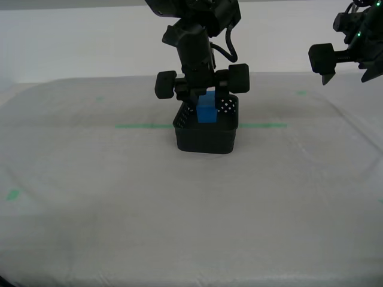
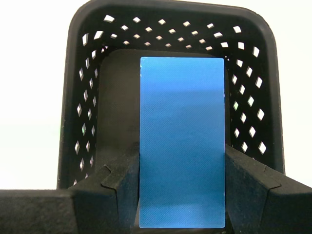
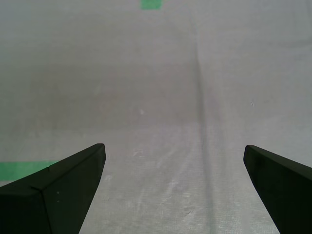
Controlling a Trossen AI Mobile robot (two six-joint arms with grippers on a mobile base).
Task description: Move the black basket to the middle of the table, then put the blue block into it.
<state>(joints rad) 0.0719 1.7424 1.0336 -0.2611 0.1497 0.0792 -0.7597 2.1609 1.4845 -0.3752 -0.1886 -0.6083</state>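
The black basket [image 1: 206,128] stands on the table [image 1: 119,197] near the middle of the exterior view, on the green tape line. My second gripper [image 1: 206,101] hangs over its opening, shut on the blue block [image 1: 207,110], which sits just above or within the rim. In the second wrist view the blue block [image 2: 183,141] is clamped between the two fingers [image 2: 117,190], with the perforated black basket [image 2: 243,122] around and below it. My first gripper [image 3: 173,161] is open over bare cloth, raised at the exterior view's right [image 1: 347,63].
A long green tape line [image 1: 143,126] runs across the table behind the basket. Small green tape bits lie at the exterior view's left [image 1: 12,194] and far right [image 1: 301,92]. A green tape piece [image 3: 151,4] shows under my first gripper.
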